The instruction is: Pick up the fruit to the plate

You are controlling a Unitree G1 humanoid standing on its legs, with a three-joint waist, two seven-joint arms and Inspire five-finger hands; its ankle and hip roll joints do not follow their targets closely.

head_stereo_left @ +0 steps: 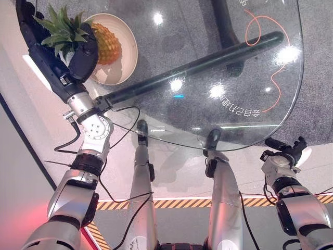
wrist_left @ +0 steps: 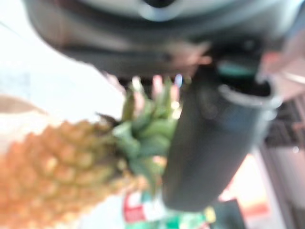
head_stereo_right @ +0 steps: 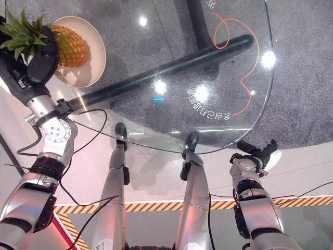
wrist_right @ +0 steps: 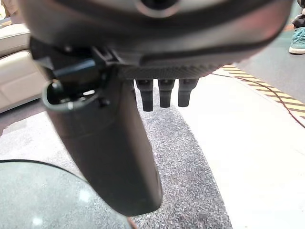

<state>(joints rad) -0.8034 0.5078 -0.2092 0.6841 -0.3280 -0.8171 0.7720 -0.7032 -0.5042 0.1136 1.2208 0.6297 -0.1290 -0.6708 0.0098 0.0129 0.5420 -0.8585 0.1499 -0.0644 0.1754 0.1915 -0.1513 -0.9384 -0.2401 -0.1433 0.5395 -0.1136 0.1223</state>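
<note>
Glass formed the round top of the bench (head_stereo_left: 250,88), and at its far left edge stood a cream plate (head_stereo_left: 127,52) with a pineapple (head_stereo_left: 106,44) across it, golden body over the dish and green crown pointing back toward the robot's left hand (head_stereo_left: 78,52). That hand was open around the crown; the left wrist view showed the thumb alongside the leaves and the fingers beyond them, but it was not gripping the fruit. Whether the pineapple's body already rested on the plate or hung just above it could not be told from above. The right hand (head_stereo_right: 257,153) hung idle off the near right edge of the bench, its fingers hanging straight in the right wrist view, holding nothing. The step in hand looked like the placing itself, with the task close to done. The next move would call for drawing the hand away without dragging the crown or nudging the plate toward the edge.
</note>
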